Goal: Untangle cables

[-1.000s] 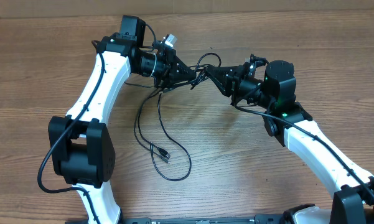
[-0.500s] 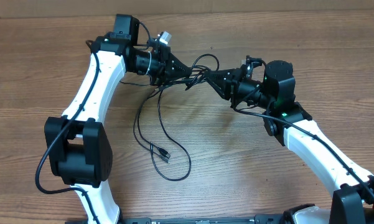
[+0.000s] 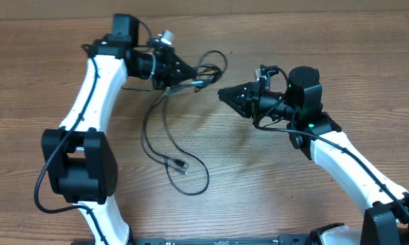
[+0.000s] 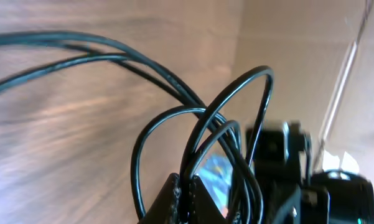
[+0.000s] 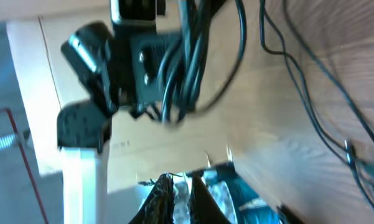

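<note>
wood tabletop, cables lengthwise nearward, pinched in left tool (right tool closed)

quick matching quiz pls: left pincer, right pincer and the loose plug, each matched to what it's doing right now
Things:
1. left pincer
2. right pincer
3. plug

States:
a. lying on the table, below both pincers in the overhead view
b. closed on the cables, holding a bunch of loops
c. closed on nothing, pointing at the cables but apart from them

Pairs: 1-b, 2-c, 3-a
</note>
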`<state>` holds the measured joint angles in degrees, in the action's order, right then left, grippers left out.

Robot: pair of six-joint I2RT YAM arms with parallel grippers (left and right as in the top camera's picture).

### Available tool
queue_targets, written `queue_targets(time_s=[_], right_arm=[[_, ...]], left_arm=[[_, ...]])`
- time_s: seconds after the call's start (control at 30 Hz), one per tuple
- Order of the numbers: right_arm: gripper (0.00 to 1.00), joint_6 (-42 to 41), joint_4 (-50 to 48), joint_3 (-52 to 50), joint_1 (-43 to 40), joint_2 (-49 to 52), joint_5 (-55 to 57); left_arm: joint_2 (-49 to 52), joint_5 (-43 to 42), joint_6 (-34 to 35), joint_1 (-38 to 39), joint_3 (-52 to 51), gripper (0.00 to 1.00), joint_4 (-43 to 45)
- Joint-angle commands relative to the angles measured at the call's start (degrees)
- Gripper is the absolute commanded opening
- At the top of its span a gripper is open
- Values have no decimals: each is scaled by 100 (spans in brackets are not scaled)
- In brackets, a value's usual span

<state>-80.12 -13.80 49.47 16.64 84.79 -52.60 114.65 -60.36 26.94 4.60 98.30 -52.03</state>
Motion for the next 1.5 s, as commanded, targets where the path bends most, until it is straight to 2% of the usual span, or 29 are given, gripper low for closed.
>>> queue_targets(time_s=[0.0, 0.13, 0.3, 0.47, 0.53, 0.83, 1.47], right_arm=[[8, 291, 52, 42, 24, -76, -466], [9, 542, 68, 42, 24, -76, -424], [17, 498, 107, 42, 24, -76, 129], [17, -348, 382, 42, 24, -76, 986], [17, -564, 361, 42, 24, -76, 1099], [17, -557, -260, 42, 24, -76, 1272], [16, -533, -219, 42, 24, -76, 1272]], left_arm=[[-118, 402, 52, -96, 118, 4, 35], [-118, 321, 55, -94, 118, 4, 17], [-120, -466, 63, -94, 118, 4, -39], [-120, -1027, 610, -83, 118, 4, -39], [-120, -1023, 769, -59, 118, 5, -46], [-118, -673, 796, 164, 118, 4, -42], [-120, -914, 957, 350, 118, 4, -42]])
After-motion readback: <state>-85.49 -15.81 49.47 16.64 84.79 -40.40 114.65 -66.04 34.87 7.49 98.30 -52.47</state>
